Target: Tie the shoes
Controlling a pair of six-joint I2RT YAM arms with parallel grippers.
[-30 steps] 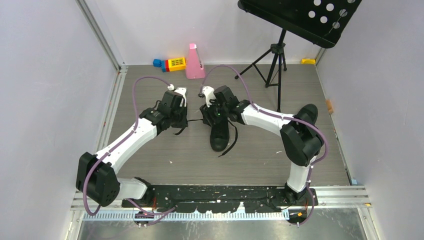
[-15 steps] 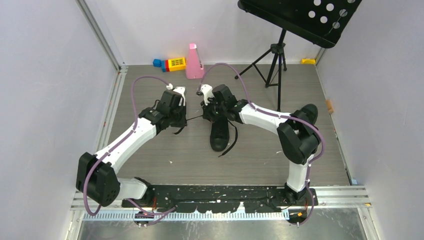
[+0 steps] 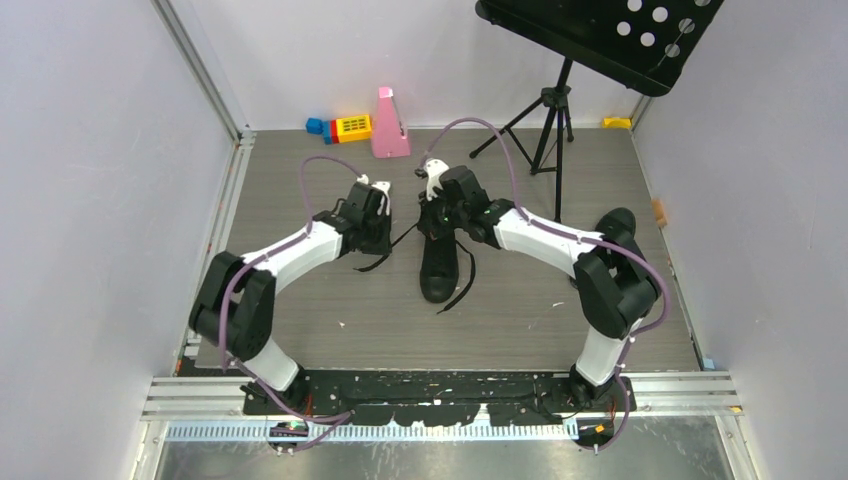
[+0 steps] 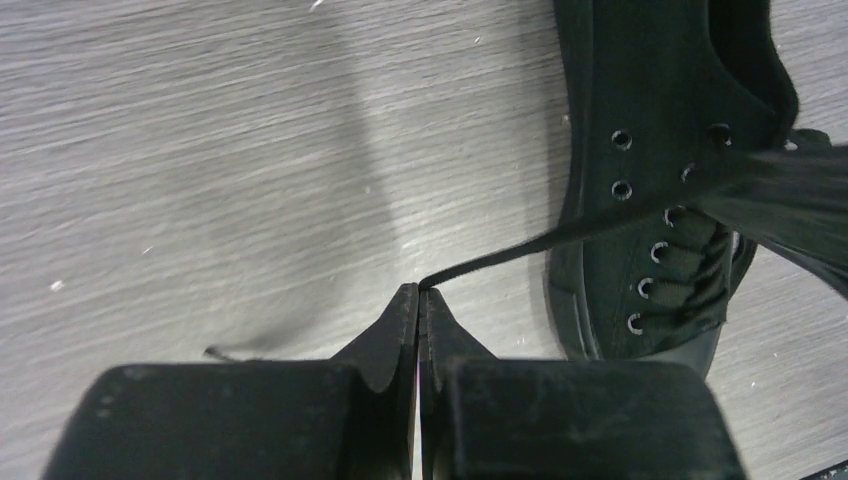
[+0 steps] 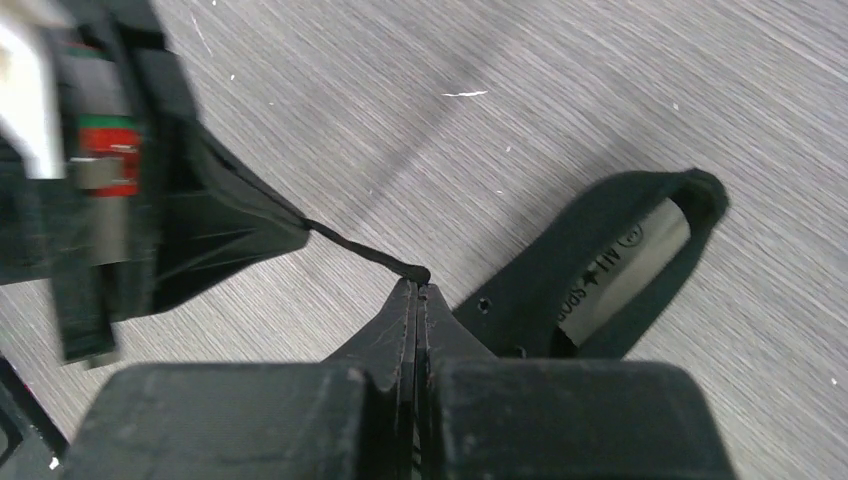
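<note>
Black lace [image 4: 540, 243] is stretched taut between both pincers: left gripper [image 4: 419, 295] and right gripper [image 5: 416, 290] are each pinched tight on it. The sneaker [image 3: 438, 262] sits just right of the left one, directly under the right. I'd pull apart slowly with even tension so neither grip slips.

On my feed the counter [image 3: 520, 310] reads as grey wood-grain laminate, matt and finely streaked, with pale flecks. The sneaker [image 4: 640, 120] is matt black canvas with a faintly fuzzy weave, small metal-looking eyelets [image 4: 621, 138] and a smoother, rubbery sole edge. The lace [image 4: 520, 248] looks like thin woven cloth, dull black. I see a matt off-white printed insole [image 5: 625, 265]. The left fingers [image 4: 388, 335] and right fingers [image 5: 385, 335] are matt black plastic. The arm shells [image 3: 295, 248] are smooth white plastic.
</note>
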